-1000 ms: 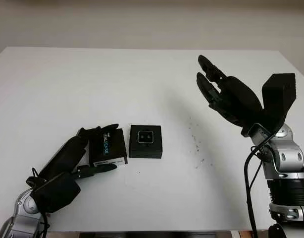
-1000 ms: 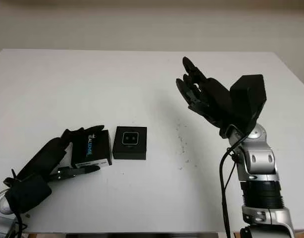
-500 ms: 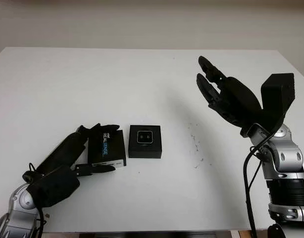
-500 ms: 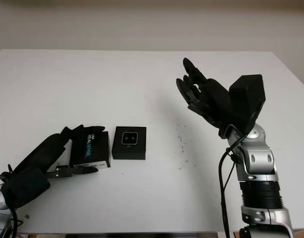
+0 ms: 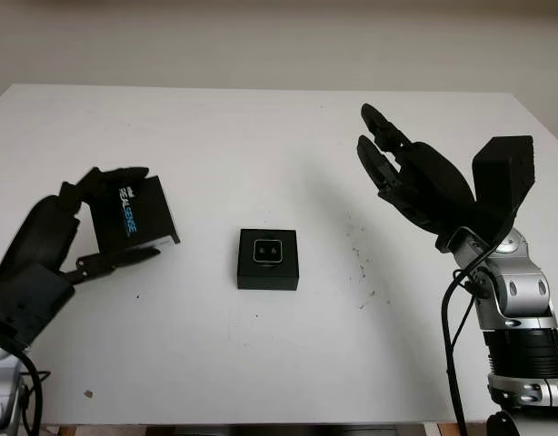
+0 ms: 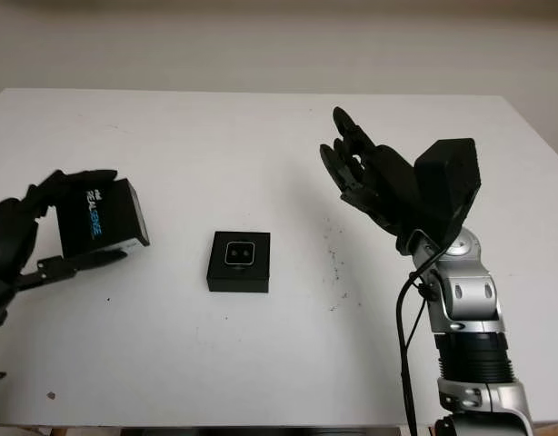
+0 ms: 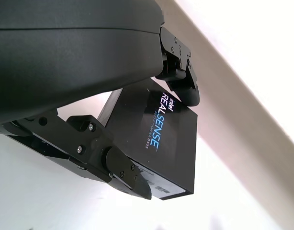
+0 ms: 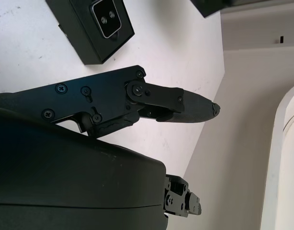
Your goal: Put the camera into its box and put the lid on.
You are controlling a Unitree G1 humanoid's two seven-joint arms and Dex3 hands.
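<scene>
White table (image 5: 261, 136); left hand (image 5: 56, 241) holds lid (image 5: 131, 211).

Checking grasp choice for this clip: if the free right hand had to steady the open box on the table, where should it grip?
Probably across the low outer side walls of the box, coming from above on its right side: it lies flat, camera face-up inside. The right hand is open, raised above the table.

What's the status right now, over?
Left hand shut on lid, held above the table. Camera in open box mid-table. Right hand open, raised right of box. Nothing in the way.
</scene>
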